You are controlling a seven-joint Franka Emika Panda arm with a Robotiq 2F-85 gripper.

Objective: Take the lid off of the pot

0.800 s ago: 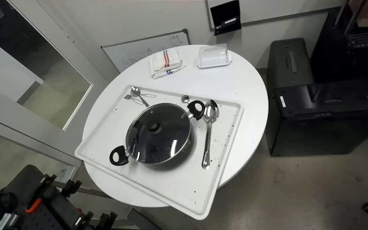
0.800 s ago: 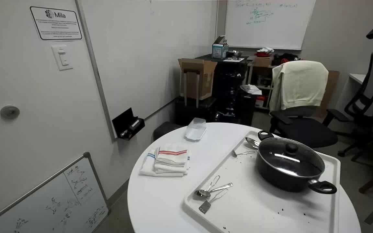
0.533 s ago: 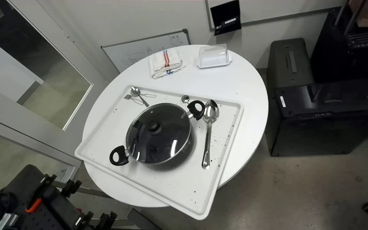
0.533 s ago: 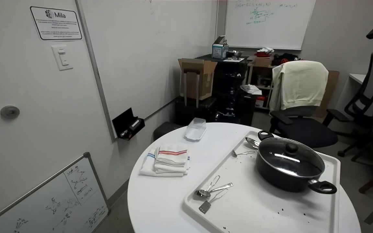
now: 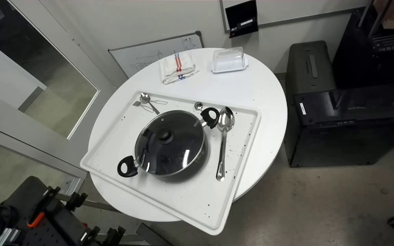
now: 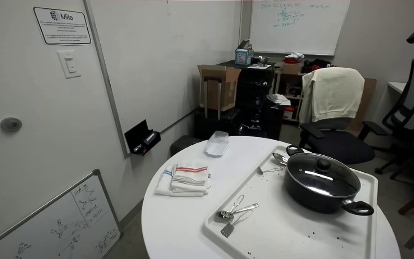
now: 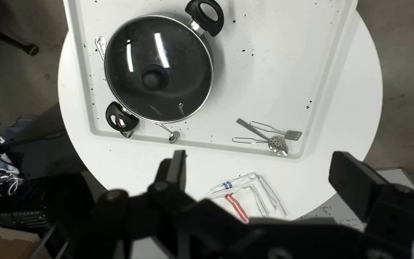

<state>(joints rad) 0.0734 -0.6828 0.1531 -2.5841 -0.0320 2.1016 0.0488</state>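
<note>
One table (image 5: 265, 95), one tray (image 5: 190, 205), one pot (image 5: 198, 164), one lid (image 5: 174, 148) and one knob (image 5: 164, 134) are counted. From the pot, in an exterior view, two side handles (image 5: 133, 167) are found at two and eight o'clock, one large spoon (image 5: 223, 143) at three, three small utensils (image 5: 145, 99) at eleven, one cloth pile (image 5: 178, 68) at twelve, one small ladle (image 5: 198, 106) and one covered dish (image 5: 229, 63) at one. One gripper (image 7: 259, 167) with two fingers (image 7: 352, 185) is counted.
</note>
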